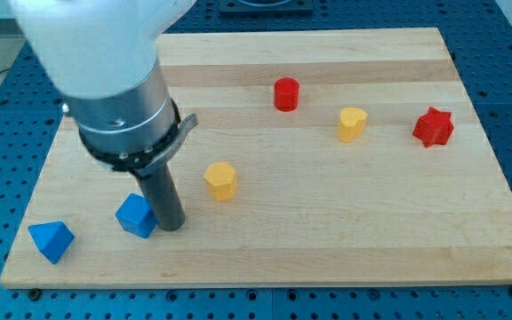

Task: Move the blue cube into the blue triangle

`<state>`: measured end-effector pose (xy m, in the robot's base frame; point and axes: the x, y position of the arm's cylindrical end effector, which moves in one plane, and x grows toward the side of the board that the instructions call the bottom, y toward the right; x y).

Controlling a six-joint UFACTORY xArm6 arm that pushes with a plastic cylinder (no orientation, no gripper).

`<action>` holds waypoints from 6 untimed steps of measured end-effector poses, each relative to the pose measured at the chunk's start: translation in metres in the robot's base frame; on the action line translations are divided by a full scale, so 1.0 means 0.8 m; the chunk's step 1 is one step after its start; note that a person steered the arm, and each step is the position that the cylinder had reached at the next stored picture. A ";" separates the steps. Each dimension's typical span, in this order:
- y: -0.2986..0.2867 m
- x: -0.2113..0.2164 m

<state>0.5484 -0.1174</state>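
Observation:
The blue cube (135, 216) lies near the board's bottom left. The blue triangle (51, 240) lies further left, close to the bottom-left corner, a short gap from the cube. My tip (171, 226) rests on the board right against the cube's right side. The dark rod rises from there into the arm's grey and white body at the view's top left.
A yellow hexagonal block (221, 180) sits just right of the rod. A red cylinder (285, 93), a yellow heart-like block (352, 124) and a red star-like block (434, 127) lie across the upper right. The wooden board (327, 240) ends just below the blue blocks.

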 end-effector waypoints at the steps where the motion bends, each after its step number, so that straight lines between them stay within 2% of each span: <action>1: -0.038 0.001; 3: -0.078 0.021; 5: -0.067 -0.027; 6: -0.094 -0.019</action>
